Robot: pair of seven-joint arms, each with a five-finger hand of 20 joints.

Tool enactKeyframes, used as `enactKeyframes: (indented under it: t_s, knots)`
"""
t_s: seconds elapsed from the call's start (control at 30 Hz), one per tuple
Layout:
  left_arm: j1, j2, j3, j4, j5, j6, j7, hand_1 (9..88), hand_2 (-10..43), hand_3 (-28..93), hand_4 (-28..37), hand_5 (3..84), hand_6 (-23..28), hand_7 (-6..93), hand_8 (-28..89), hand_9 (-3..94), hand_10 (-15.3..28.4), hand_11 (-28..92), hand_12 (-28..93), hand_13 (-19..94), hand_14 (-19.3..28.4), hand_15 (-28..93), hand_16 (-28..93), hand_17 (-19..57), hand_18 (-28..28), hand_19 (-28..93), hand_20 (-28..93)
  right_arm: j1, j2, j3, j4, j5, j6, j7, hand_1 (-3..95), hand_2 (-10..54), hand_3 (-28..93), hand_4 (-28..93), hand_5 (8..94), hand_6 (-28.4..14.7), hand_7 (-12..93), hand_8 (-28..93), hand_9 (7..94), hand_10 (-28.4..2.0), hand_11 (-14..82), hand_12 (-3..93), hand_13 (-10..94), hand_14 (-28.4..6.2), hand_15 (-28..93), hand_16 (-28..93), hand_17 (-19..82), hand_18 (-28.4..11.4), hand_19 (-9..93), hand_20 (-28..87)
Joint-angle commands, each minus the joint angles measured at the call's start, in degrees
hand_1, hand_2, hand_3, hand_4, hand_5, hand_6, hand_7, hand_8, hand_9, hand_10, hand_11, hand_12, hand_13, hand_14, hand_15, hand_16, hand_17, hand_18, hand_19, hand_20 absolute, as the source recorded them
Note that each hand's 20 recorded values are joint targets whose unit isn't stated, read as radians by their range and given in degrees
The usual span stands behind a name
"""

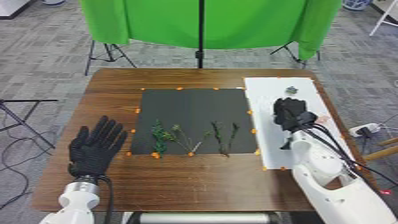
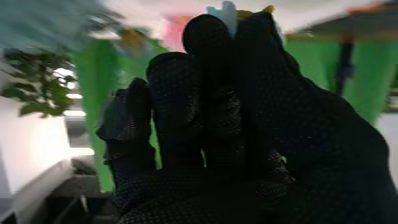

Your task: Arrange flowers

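Over the white board (image 1: 277,155), the right hand (image 1: 291,114) is held with its fingers extended toward the far edge. A small bluish flower (image 1: 291,90) lies just beyond its fingertips, and a pale pink one (image 1: 322,119) is beside it, toward the board's outer edge. In the right wrist view the right hand (image 2: 222,125) has nearly straight fingers close together; pink (image 2: 175,33) and pale blue petals (image 2: 228,15) appear past the tips, contact unclear. The left hand (image 1: 94,149) is open at the table's left side. Green stems (image 1: 160,137) and thin sprigs (image 1: 218,137) lie on the dark mat (image 1: 197,107).
Orange tape pieces (image 1: 253,131) mark the mat and board edges. A small dark thing (image 1: 285,146) is by the right wrist on the board. Beyond the wooden table (image 1: 178,180) hangs a green cloth (image 1: 151,22) on stands.
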Motion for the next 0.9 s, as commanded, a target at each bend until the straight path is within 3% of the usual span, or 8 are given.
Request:
enactKeyframes:
  t_s: [0.03,0.33,0.4,0.43,0.53,0.6,0.7,0.9]
  knots:
    - [2.1,0.06,-1.23,-0.46,-0.53,0.81,1.46,28.3,14.2,78,-28.3,47.7,10.9,9.5,-8,39.6,16.1,19,10,29,17.4,39,-7,-7.1,16.2,40,14,6.7,-1.2,-5.0,-8.0,3.7,1.3,-4.4,61.5,-9.5,68,-28,73.3,0.5,42,-8,80.9,-10.4,24.2,43.9,62,-9.9,66,41,31,-22.4,87,44]
    - [1.5,1.07,-1.36,-0.01,-0.62,1.76,2.4,28.3,13.9,78,-28.3,47.6,10.8,9.7,-8,39.5,16.1,19,10,29,17.5,39,-7,-7.1,16.2,40,14,18.2,-13.7,-20.6,-6.0,4.9,-6.2,-13.4,60.4,-9.5,70,-28,72.0,0.2,41,-8,80.1,-10.5,23.4,43.8,60,-10.1,67,41,30,-22.4,86,44]
    - [0.6,1.0,-0.75,0.0,0.19,3.62,1.53,28.2,13.9,78,-28.3,47.7,10.8,9.7,-8,39.5,16.1,19,10,29,17.5,39,-7,-7.2,16.2,40,14,19.3,-14.4,-24.1,-5.5,4.0,-6.1,-17.2,60.0,-9.5,70,-28,71.5,0.2,41,-8,79.5,-10.5,23.0,43.7,60,-10.3,67,41,30,-22.3,86,44]
    - [-0.1,1.12,-0.16,0.37,0.77,3.68,0.94,28.3,14.0,77,-28.3,47.8,10.8,9.7,-8,39.6,16.1,19,10,29,17.5,39,-7,-7.2,16.2,40,14,19.9,-14.6,-25.8,-5.1,2.7,-5.1,-18.5,59.7,-9.5,71,-28,71.5,0.2,41,-8,79.5,-10.4,22.7,43.4,60,-10.3,67,41,30,-22.3,86,44]
    - [-1.2,1.78,1.19,0.94,-0.14,3.43,0.88,28.2,14.3,77,-28.3,48.1,11.0,9.8,-8,39.7,16.0,20,10,29,17.5,40,-7,-7.2,16.2,40,14,21.5,-16.5,-29.2,-2.4,0.8,-5.4,-22.5,58.9,-9.5,71,-28,71.3,0.4,41,-8,79.5,-10.4,22.6,43.0,60,-10.3,67,40,30,-22.3,86,44]
    - [-2.1,2.3,1.77,1.25,0.28,4.5,0.89,28.1,14.5,77,-28.3,48.1,11.1,9.8,-9,39.7,16.1,20,10,30,17.4,40,-7,-7.2,16.2,40,14,22.0,-17.9,-31.0,-0.5,0.0,-5.3,-22.5,58.6,-9.5,71,-28,71.2,0.5,41,-9,79.5,-10.4,22.3,42.7,60,-10.3,67,40,30,-22.4,86,44]
    - [-4.2,2.82,2.42,2.22,3.77,4.94,0.89,28.1,14.6,77,-28.3,48.3,11.2,9.9,-9,39.7,16.1,20,9,30,17.3,40,-8,-7.2,16.2,40,14,24.1,-19.0,-34.5,2.0,-0.3,-6.2,-20.0,58.7,-9.5,71,-28,71.6,0.8,40,-10,79.9,-10.3,21.2,41.7,60,-10.1,67,39,29,-22.4,85,44]
    - [-6.0,4.11,2.92,2.39,3.98,3.98,1.93,28.0,14.8,77,-28.3,48.4,11.2,10.0,-9,39.9,16.2,20,9,30,17.0,40,-8,-7.2,16.2,40,13,24.8,-22.1,-37.6,6.6,-5.0,-5.5,-18.3,58.7,-9.5,71,-28,71.4,0.9,37,-10,80.2,-10.1,18.0,40.4,60,-9.7,65,39,29,-22.6,85,44]
